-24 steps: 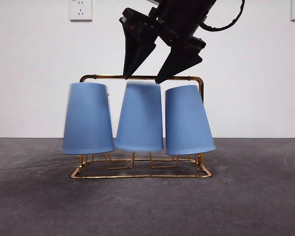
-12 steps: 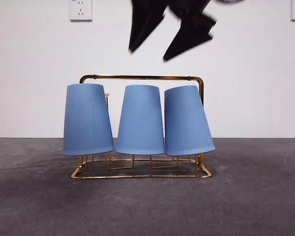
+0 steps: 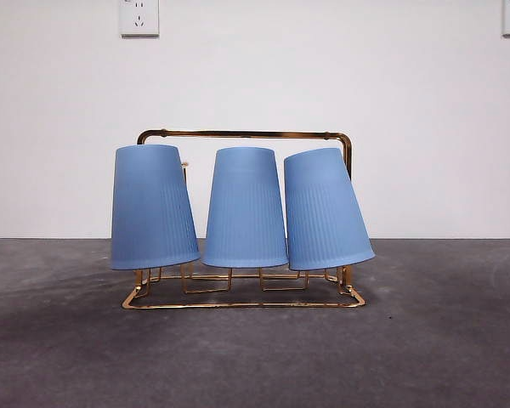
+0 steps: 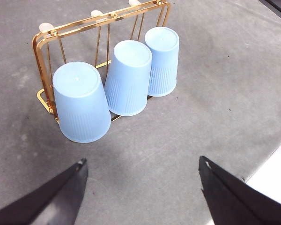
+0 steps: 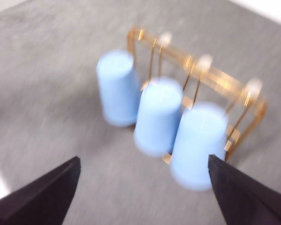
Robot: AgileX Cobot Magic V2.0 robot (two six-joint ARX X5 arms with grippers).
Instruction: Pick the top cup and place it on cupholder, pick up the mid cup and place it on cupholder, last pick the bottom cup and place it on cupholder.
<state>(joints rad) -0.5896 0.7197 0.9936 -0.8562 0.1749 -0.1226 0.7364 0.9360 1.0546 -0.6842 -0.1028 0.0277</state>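
Observation:
Three blue ribbed cups hang upside down in a row on the gold wire cupholder point(image 3: 242, 134): a left cup point(image 3: 153, 206), a middle cup point(image 3: 244, 207) and a right cup point(image 3: 324, 209) that leans outward. Neither arm shows in the front view. My left gripper point(image 4: 141, 168) hovers open high above the table, apart from the cupholder point(image 4: 43, 40) and its cups point(image 4: 127, 77). My right gripper point(image 5: 144, 166) is open too, raised above the cupholder point(image 5: 210, 75), and its picture is blurred by motion. Nothing lies between either pair of jaws.
A dark grey table top point(image 3: 442, 340) spreads around the rack. A white wall with two sockets point(image 3: 139, 17) stands behind. The table's edge point(image 4: 271, 150) shows in the left wrist view.
The open gripper that hung just above the middle cup has risen out of the front view. The middle cup, blurred a second ago, now hangs still.

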